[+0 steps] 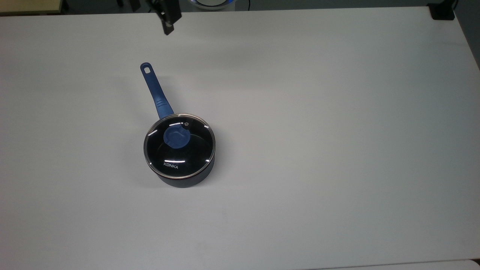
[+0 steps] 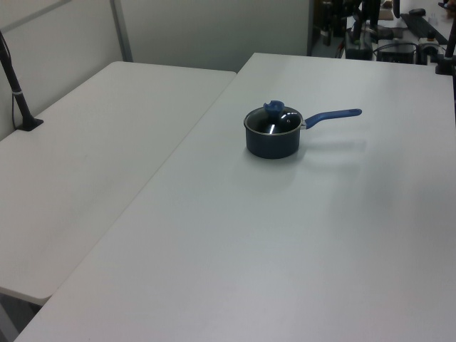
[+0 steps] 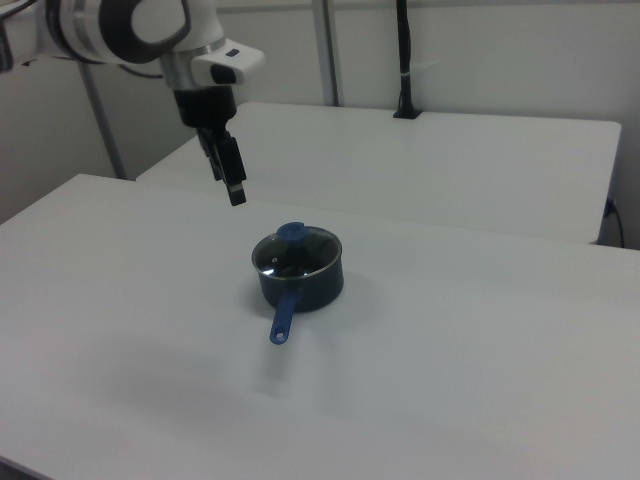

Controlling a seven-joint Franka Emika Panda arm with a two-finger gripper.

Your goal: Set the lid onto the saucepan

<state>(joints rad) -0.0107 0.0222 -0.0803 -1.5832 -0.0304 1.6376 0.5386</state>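
The saucepan [image 1: 183, 180] stands on the white table [image 1: 318, 131], left of centre in the top view, its blue handle [image 1: 155, 91] pointing toward the far edge. The glass lid [image 1: 187, 153] with a blue knob [image 1: 176, 137] sits flat on the pan's rim, KONKA lettering facing the near edge. In the right view the lidded saucepan [image 3: 302, 285] is mid-table, with my gripper [image 3: 228, 178] hanging open and empty in the air above and to the right view's left of it. One finger [image 1: 167, 20] shows at the top view's upper edge, beyond the handle's tip. The left view shows the saucepan [image 2: 271, 144] with nothing touching it.
A second white table [image 2: 85, 157] adjoins along a seam at the left view's left, with a black clamped post [image 2: 18, 92] on it. A black block [image 1: 442, 11] sits at the table's far right corner in the top view. Equipment [image 2: 377, 35] stands behind the far edge.
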